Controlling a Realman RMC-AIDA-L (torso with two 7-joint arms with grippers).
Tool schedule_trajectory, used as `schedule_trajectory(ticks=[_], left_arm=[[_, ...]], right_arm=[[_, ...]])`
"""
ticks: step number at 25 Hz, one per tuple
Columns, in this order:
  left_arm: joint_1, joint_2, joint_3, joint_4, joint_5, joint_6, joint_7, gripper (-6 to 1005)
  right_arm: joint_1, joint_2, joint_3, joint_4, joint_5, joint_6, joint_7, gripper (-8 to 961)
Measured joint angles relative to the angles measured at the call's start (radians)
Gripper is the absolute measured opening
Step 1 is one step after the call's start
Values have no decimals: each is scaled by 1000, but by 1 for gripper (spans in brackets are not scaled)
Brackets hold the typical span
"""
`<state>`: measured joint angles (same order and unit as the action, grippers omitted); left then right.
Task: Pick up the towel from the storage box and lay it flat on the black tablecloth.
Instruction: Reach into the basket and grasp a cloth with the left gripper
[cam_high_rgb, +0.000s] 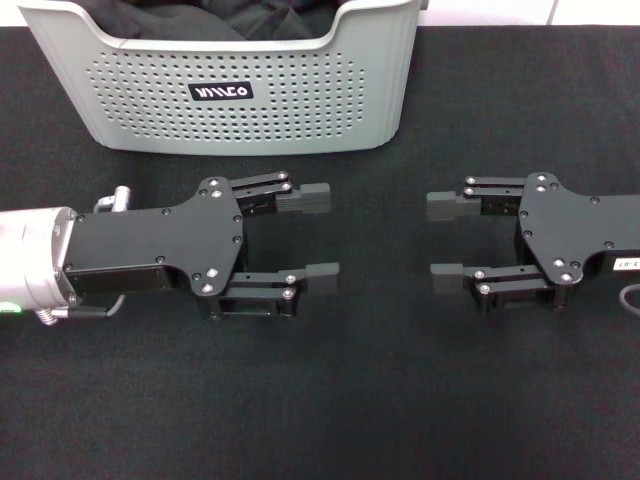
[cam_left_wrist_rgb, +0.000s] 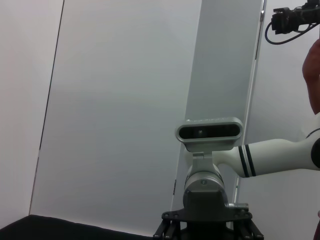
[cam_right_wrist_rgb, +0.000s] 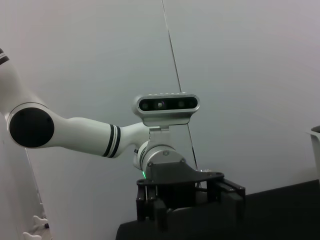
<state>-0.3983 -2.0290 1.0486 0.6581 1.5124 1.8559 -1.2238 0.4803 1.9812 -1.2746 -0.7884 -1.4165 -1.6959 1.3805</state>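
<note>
— Where do we stand with the box?

— We see the storage box (cam_high_rgb: 230, 95) at the far edge of the black tablecloth (cam_high_rgb: 330, 400), its black label facing us. Inside it only dark black cloth (cam_high_rgb: 200, 20) shows; we cannot make out the towel from here.

— And our grippers?

— Our left gripper (cam_high_rgb: 312, 233) lies low over the tablecloth in front of the box, fingers spread apart with nothing between them. Our right gripper (cam_high_rgb: 446, 238) is level with it, pointing toward it, fingers likewise apart and empty. The two sets of fingertips face each other across a bare strip of cloth, near but not touching.

— And the wrist cameras?

— Each shows the other arm's wrist and camera against a pale wall.
</note>
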Motion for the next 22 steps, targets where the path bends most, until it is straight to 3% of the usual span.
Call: schedule_trajectory(ticks=[12, 17, 22], left_arm=[[8, -1, -74, -18, 6, -31, -13, 784], [29, 5, -235, -9, 19, -167, -109, 784], [22, 4, -465, 16, 14, -218, -213, 783]], right_arm=[[-10, 6, 22, 0, -2, 4, 0, 754], [-36, 9, 70, 0, -3, 0, 0, 752], [-69, 15, 104, 5, -3, 4, -7, 751]])
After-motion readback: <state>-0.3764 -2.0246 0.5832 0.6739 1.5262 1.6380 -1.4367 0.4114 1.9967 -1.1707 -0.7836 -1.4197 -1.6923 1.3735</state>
